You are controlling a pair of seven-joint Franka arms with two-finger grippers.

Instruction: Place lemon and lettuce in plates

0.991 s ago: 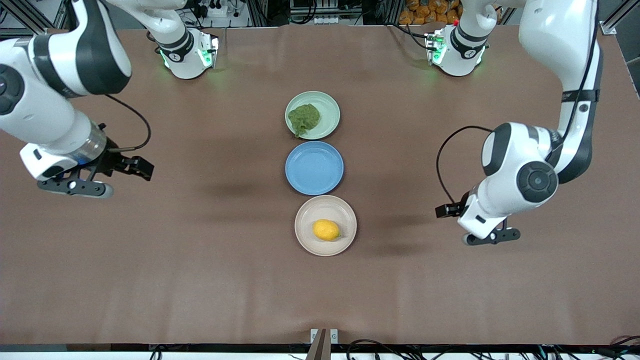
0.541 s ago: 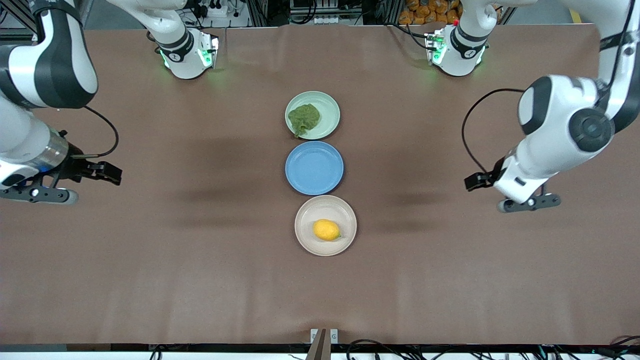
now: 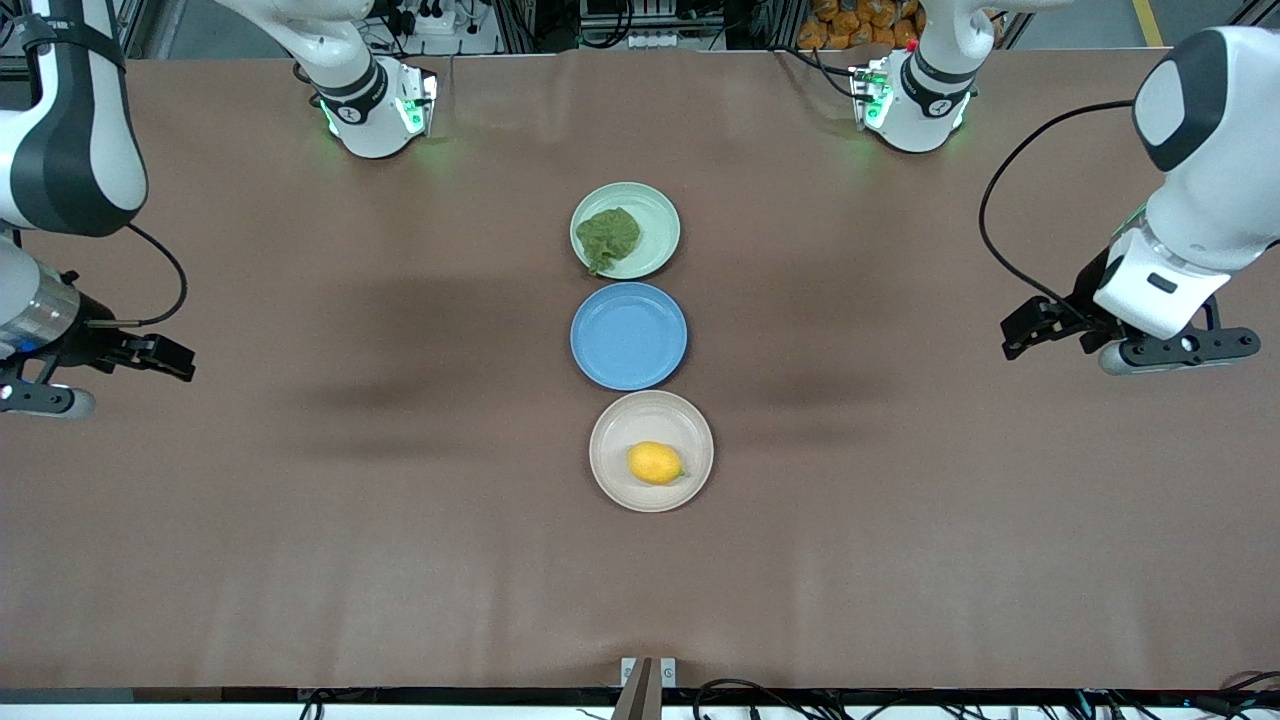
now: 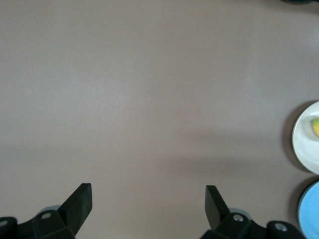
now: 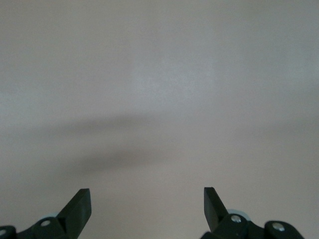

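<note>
The yellow lemon (image 3: pixel 655 463) lies in the beige plate (image 3: pixel 610 478), the plate nearest the front camera. The dark green lettuce (image 3: pixel 609 236) lies in the mint green plate (image 3: pixel 660 215), the plate nearest the robots' bases. My left gripper (image 3: pixel 1178 350) is open and empty over bare table at the left arm's end. In the left wrist view its gripper (image 4: pixel 148 191) is open, with the beige plate (image 4: pixel 304 144) and a bit of the lemon (image 4: pixel 315 127) at the edge. My right gripper (image 3: pixel 40 400) is open and empty at the right arm's end; in its wrist view the gripper (image 5: pixel 147 195) is over bare table.
A blue plate (image 3: pixel 628 335) with nothing in it sits between the two other plates; its edge also shows in the left wrist view (image 4: pixel 311 215). The brown table (image 3: pixel 400 550) stretches wide on both sides of the plates.
Both arms have drawn away from the plates toward their own ends of the table. The lemon and lettuce stay in their plates.
</note>
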